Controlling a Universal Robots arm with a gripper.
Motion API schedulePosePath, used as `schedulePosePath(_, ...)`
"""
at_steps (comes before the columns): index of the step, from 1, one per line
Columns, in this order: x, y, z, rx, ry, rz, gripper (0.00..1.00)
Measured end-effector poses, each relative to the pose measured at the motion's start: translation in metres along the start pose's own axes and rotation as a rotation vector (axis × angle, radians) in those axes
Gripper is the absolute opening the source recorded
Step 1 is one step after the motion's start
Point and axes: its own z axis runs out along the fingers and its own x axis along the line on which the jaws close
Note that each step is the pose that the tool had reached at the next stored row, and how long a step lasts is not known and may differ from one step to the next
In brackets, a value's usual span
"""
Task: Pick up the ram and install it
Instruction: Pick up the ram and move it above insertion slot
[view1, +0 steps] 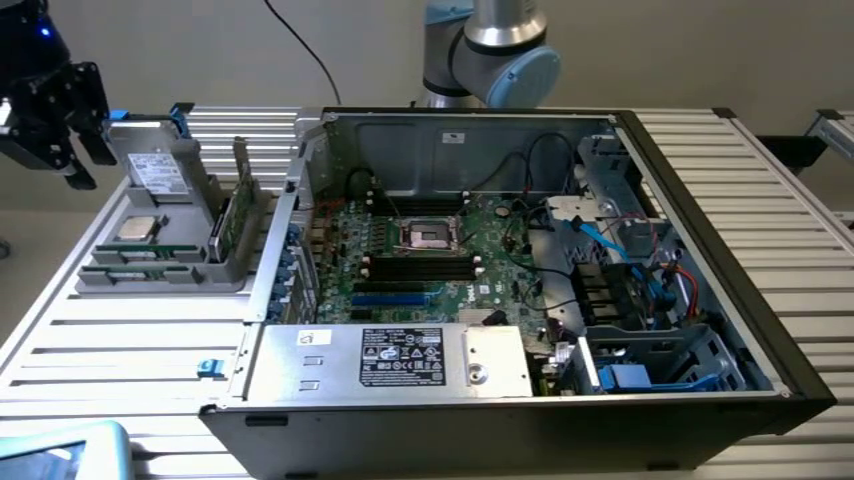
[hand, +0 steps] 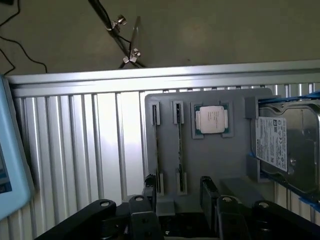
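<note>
The gripper hung just over one edge of a grey parts holder, its two black fingers spread apart with nothing clamped between them. The ram stood on its long edge in a slot of that holder, in line with the gap between the fingers and untouched. A second stick stood in the neighbouring slot, on the side nearer the holder's edge. Past the ram, a silver processor lay flat in its recess. A hard drive (white label showing) stood at the holder's corner beyond it.

The holder sat on the slatted aluminium table, close to the edge at the exterior view's left. An open computer case took up the middle of the table. Its power supply ran along the case's near edge. Behind that lay the green motherboard, with black memory slots just in front of the processor socket. Farthest off, the arm's base rose at the table's far edge, behind the case.
</note>
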Motion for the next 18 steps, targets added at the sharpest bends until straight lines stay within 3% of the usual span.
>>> schedulePosePath(18, 0.009, -0.0038, 0.0326, -0.0001, 0.0004, -0.025, 0.49)
